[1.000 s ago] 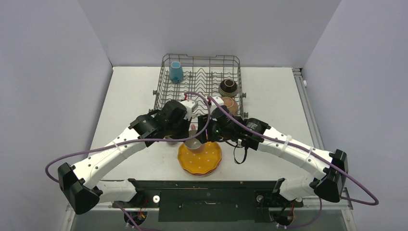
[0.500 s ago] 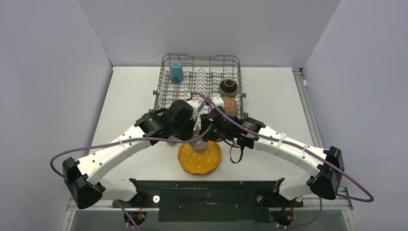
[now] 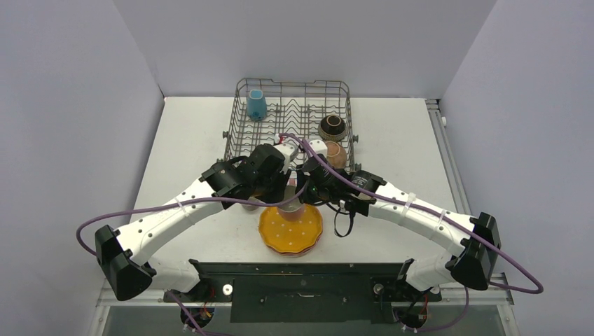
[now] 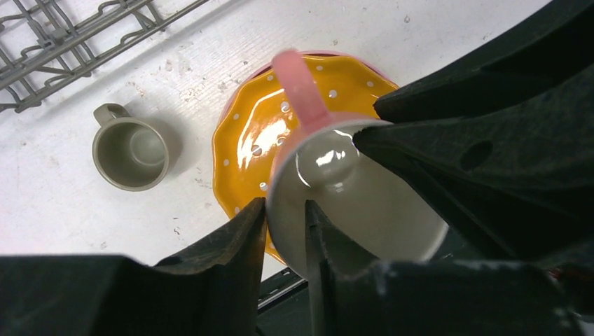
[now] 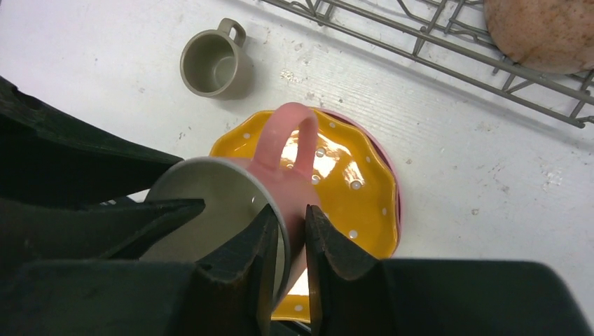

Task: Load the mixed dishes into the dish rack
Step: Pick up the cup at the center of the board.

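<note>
1. Plate [image 4: 242,157] (scalloped, orange, white-dotted) lies on the table [image 3: 189,140] nearest the arm bases. It is stacked on a pink plate [image 5: 398,199] whose edge shows beneath it.
2. Pink cup [image 4: 350,192] is held clear above the plate. Its mouth faces up toward both wrists and its handle lies on the side away from them.
3. Right hand [image 5: 291,210]: one finger is inside the cup wall and one outside, beside the handle. It is clamped on the pink cup.
4. Left hand [image 4: 284,210]: straddles the rim on the other side. A sliver of the cup's inside shows beside the inner finger, so whether it grips cannot be told.
5. Grey cup [image 4: 131,152] stands upright on the table, just left of the plate and apart from it.
6. Rack [image 3: 294,82] lies straight beyond the pink cup, with its near wall close to both hands. A terracotta bowl [image 3: 336,152] and a dark bowl [image 3: 332,127] sit at its right. A blue cup [image 3: 256,105] sits at far left.
7. Judgement: the coming move is a short carry away from the bases. Both arms are equally near. The right hand has the surer hold. The middle rows look free.
</note>
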You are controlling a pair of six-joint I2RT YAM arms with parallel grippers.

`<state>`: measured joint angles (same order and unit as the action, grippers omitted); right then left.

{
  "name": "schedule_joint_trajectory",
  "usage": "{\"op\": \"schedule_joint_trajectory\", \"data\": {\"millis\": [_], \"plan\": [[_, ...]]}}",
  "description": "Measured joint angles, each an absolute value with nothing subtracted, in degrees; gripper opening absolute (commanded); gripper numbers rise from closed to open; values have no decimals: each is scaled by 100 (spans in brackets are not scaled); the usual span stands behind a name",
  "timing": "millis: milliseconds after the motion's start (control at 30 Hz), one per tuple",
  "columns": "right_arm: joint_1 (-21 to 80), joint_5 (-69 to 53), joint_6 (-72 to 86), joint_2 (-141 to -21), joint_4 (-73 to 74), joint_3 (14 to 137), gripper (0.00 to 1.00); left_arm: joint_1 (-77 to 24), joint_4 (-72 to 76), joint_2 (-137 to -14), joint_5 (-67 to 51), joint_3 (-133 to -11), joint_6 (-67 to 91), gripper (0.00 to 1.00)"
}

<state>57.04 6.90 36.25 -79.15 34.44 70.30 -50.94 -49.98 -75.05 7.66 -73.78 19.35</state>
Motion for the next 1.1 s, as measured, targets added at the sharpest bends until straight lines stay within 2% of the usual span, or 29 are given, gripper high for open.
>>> {"op": "schedule_joint_trajectory", "data": {"millis": [67, 200, 800, 1100], "plan": [[5704, 742, 3577, -7942, 3444, 7030, 0, -5092, -5033, -7507, 766, -7378, 1953, 39], [5697, 854, 3514, -7957, 3446, 7028, 0, -5107, -5015, -7500, 698, -7378, 2018, 50], [5688, 856, 3441, -7822, 3483, 6228, 0, -4993, -4274, -6960, 655, -7325, 2231, 58], [5422, 744, 3607, -7150, 3336, 5830, 0, -4646, -3903, -6569, 414, -6956, 2443, 66]]}}
